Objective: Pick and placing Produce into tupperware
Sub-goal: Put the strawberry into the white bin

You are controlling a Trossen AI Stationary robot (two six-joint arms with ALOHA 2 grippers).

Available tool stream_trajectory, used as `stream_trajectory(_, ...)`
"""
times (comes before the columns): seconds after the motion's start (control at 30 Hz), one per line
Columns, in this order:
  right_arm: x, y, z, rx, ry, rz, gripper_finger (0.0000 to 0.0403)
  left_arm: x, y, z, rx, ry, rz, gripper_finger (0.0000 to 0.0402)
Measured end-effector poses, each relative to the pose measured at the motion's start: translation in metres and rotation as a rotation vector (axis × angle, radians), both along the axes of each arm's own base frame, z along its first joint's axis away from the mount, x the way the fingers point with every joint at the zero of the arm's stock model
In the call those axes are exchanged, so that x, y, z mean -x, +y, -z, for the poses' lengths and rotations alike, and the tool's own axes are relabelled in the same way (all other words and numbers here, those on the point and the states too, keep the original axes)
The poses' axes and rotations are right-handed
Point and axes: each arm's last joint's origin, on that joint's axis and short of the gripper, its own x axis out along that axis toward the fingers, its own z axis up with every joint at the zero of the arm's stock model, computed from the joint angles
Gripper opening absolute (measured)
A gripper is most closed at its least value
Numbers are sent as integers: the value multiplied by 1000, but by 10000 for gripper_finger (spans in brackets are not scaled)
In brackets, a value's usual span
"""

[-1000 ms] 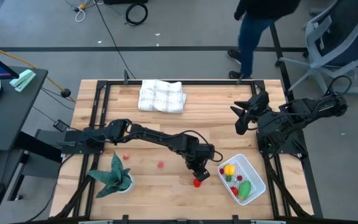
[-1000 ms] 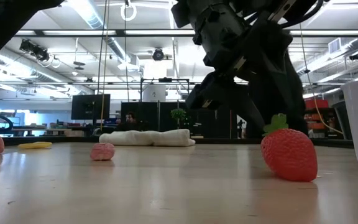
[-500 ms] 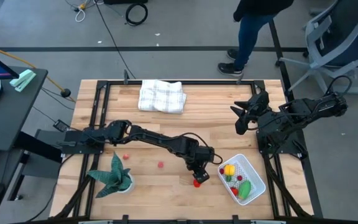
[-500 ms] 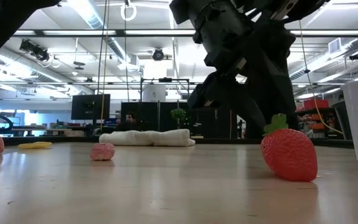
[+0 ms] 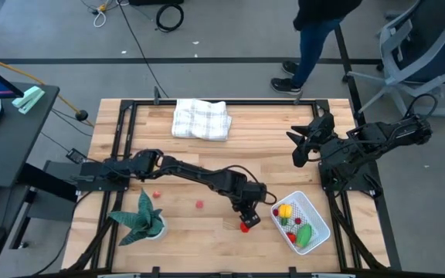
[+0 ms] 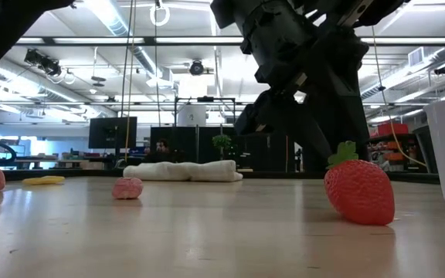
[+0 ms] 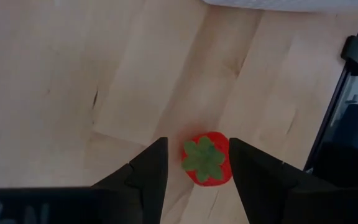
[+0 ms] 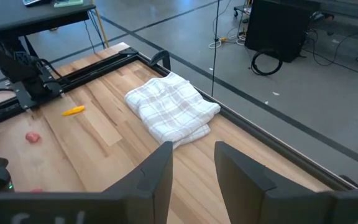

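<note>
upright, leafy cap up, the strawberry (image 7: 206,159) sits below the left pincer's (image 7: 196,165) spread fingers.

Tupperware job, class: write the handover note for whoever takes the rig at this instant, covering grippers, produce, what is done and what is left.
Left gripper: open, fingers above the strawberry, which sits on the table beside the tupperware; not gripped yet.
Right gripper: open, parked at the table's right edge, facing the checked cloth.
Done: yellow, red and green pieces lie in the tupperware.
Left: the strawberry, plus two small reddish pieces near the potted plant.
</note>
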Motion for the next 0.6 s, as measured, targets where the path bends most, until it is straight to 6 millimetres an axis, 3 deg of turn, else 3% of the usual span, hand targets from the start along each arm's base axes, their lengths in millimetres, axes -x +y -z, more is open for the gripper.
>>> stream_trajectory(0.3, 0, 0, 0, 0, 0, 0, 128, 0, -2, 0, -28, -13, 18, 169)
stream_trajectory(0.6, 0, 0, 0, 0, 0, 0, 128, 2, -11, 0, -21, -20, 28, 126)
